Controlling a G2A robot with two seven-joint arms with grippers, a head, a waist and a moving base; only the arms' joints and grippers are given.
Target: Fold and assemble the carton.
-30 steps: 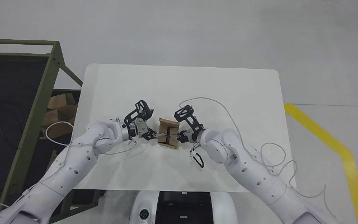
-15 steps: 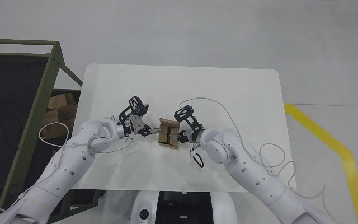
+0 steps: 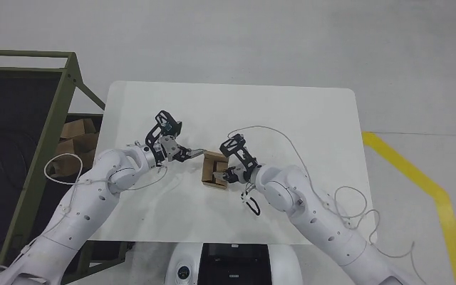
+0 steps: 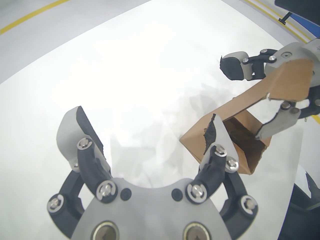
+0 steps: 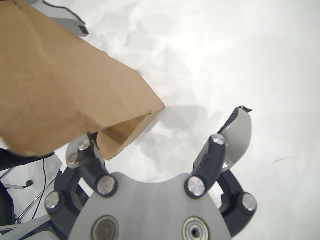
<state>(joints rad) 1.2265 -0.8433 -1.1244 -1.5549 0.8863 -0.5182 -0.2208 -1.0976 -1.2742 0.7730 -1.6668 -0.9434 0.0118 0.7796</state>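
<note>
White table (image 3: 299, 114), near middle: brown carton (image 3: 212, 171) half-erected, flap (image 4: 287, 83) raised between wide-open fingers of right gripper (image 5: 160, 123), nothing clamped; left gripper (image 4: 147, 123) wide open, empty, just beside open end; likely best: brace wall, fold flap squarely along crease.

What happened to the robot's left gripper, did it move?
Yes. In the top view, the left gripper has pulled back from the carton and shifted towards the far edge of the table.
</note>
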